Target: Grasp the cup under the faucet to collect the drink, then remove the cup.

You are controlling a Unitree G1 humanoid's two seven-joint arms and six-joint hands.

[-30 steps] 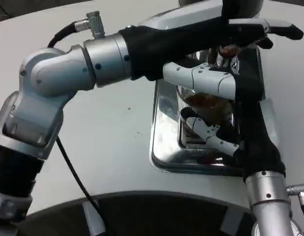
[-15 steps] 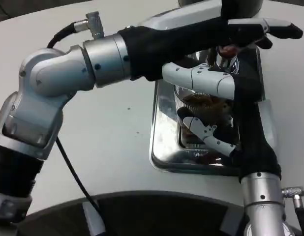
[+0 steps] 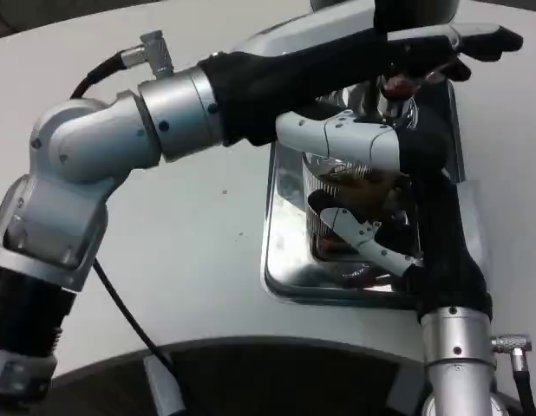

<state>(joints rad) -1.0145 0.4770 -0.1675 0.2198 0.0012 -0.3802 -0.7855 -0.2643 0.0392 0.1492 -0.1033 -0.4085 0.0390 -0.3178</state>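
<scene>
- While my left hand point(image 3: 441, 43) stays on the tap above, its fingers stretched flat over the faucet point(image 3: 391, 94), the view has shifted slightly.
- My right hand point(image 3: 363, 173) still wraps the cup point(image 3: 355, 186), which sits on the tray point(image 3: 281, 217); amber drink has risen, so removal is near.

The left arm point(image 3: 277, 74) crosses above the chrome drip tray point(image 3: 285, 260), barring the way in from the table's far edge. Bare white table point(image 3: 207, 251) lies open along the tray's left rim. The faucet point(image 3: 394, 100) hangs just over the cup point(image 3: 355, 186).
</scene>
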